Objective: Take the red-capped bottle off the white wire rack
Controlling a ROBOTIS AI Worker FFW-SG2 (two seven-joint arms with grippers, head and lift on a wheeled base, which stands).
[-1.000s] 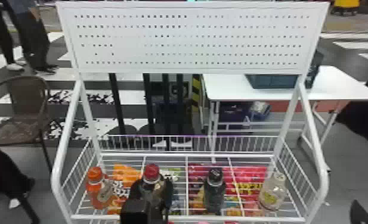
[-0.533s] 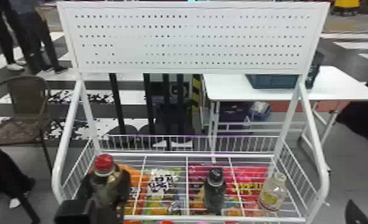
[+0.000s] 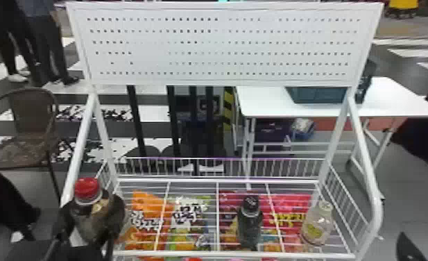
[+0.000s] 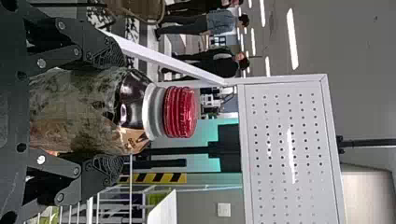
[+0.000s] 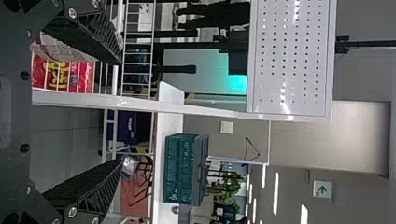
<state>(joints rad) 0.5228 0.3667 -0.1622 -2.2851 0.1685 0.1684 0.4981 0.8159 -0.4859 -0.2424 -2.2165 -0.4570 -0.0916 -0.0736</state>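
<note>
While the black left gripper (image 3: 92, 217) held the dark, red-capped plastic bottle (image 3: 91, 222) upright between its fingers at the head view's lower left, the black right gripper (image 3: 410, 248) was at the lower right, fingers wide apart.

- The left gripper (image 3: 92, 206) clasps the red-capped bottle (image 4: 77, 109), a black finger (image 4: 106, 52) against each side.
- A pale ring (image 4: 152, 112) sits directly under the red cap (image 4: 180, 112).
- A post of the white wire rack (image 4: 159, 60) meets the perforated panel (image 4: 289, 182) at its lower left corner.
- Behind is a yellow-and-black striped strip (image 4: 159, 178).
</note>
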